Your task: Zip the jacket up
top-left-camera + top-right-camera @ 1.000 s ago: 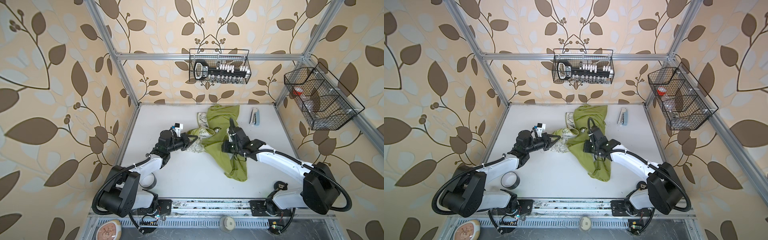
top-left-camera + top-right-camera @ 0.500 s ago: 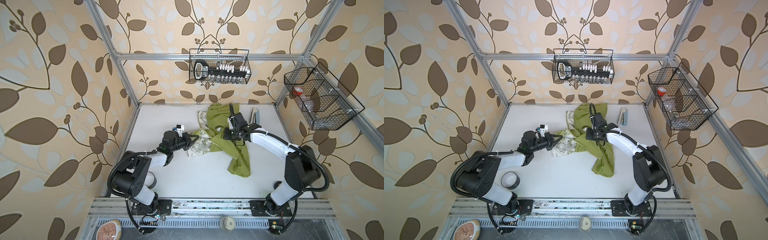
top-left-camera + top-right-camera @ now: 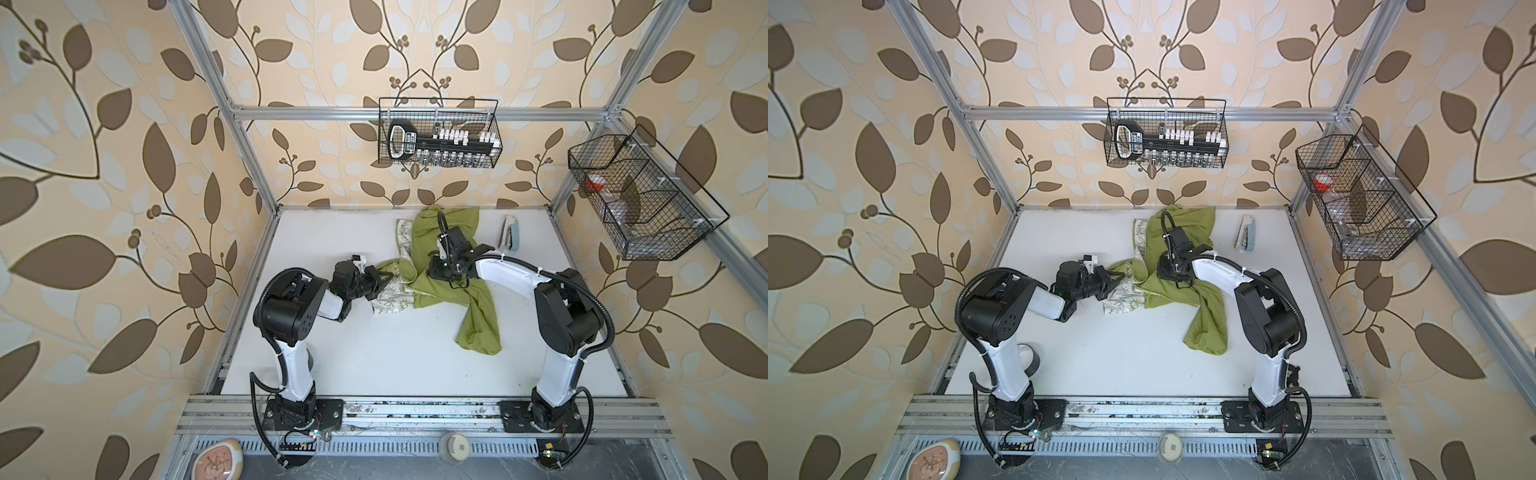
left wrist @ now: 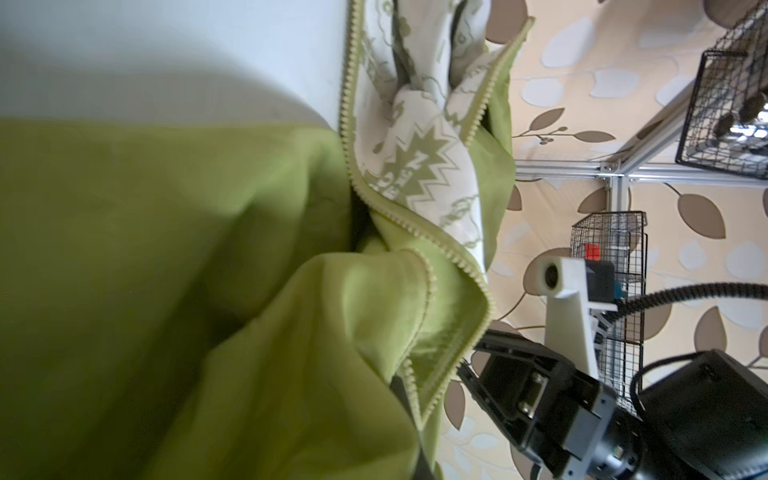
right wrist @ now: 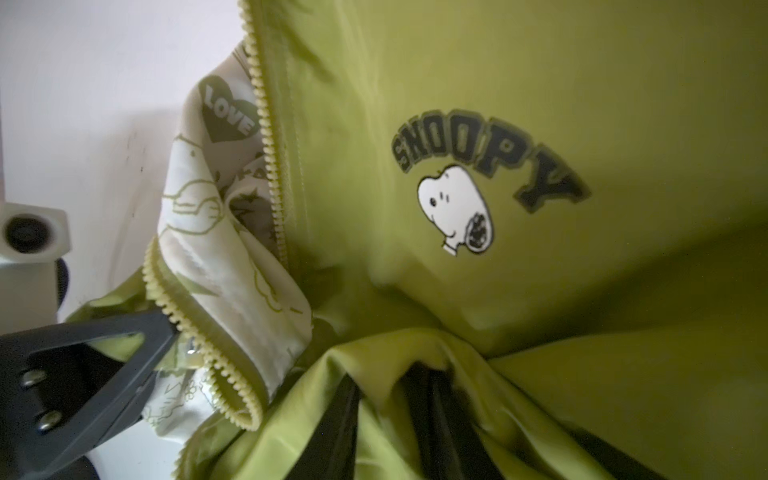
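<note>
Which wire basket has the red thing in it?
The divided basket on the right-hand wall; the red item sits in its farthest compartment. The back-wall basket holds a black-and-white tool rack instead.

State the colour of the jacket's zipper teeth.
Pale yellow-green zipper teeth, clearest in the right wrist view.

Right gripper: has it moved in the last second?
Yes. The right gripper has moved over the jacket toward the back wall, where the stapler lies.

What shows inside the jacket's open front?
Inside the jacket, cream printed lining shows between two unjoined rows of zipper teeth. The slider cannot be seen; bunched green folds cover part of the opening.
</note>
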Tool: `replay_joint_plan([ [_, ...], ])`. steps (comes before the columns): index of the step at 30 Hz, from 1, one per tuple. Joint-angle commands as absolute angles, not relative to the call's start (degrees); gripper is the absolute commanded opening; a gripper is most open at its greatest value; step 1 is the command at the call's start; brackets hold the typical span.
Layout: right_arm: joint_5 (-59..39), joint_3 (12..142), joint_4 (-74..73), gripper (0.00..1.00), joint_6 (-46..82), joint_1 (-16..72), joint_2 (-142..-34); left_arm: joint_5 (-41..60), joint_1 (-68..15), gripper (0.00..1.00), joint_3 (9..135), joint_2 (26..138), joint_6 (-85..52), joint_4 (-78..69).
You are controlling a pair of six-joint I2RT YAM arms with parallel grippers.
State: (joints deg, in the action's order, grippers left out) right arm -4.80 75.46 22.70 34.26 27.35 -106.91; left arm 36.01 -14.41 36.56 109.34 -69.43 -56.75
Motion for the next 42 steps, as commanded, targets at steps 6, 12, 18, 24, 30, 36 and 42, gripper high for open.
replay_joint_plan([
  [6,-5.9,68.3,24.7,0.67,30.3,25.1,-91.5,37.4,-14.0,0.00,39.8,103.3,-63.9,-51.5],
  [12,-10.9,54.4,20.4,0.59,32.6,22.9,-80.2,38.1,-14.0,0.00,40.3,103.2,-63.6,-50.0],
  [18,-12.2,44.0,19.2,0.59,33.1,22.2,-74.2,38.0,-14.1,0.00,40.3,102.0,-63.4,-49.1],
  [24,-13.7,39.3,16.2,0.62,33.0,21.4,-76.1,37.8,-14.9,0.00,40.6,100.9,-62.4,-47.2],
  [30,-10.8,39.0,15.7,0.65,32.4,21.0,-79.3,37.9,-15.4,0.00,40.4,100.6,-62.4,-47.2],
  [36,-13.1,37.5,12.1,0.72,33.1,20.6,-82.6,38.2,-15.5,0.00,40.3,100.4,-62.4,-47.1],
  [42,-17.0,35.3,6.4,0.72,35.6,20.6,-85.0,38.5,-15.5,0.00,40.1,100.5,-62.7,-47.6],
])
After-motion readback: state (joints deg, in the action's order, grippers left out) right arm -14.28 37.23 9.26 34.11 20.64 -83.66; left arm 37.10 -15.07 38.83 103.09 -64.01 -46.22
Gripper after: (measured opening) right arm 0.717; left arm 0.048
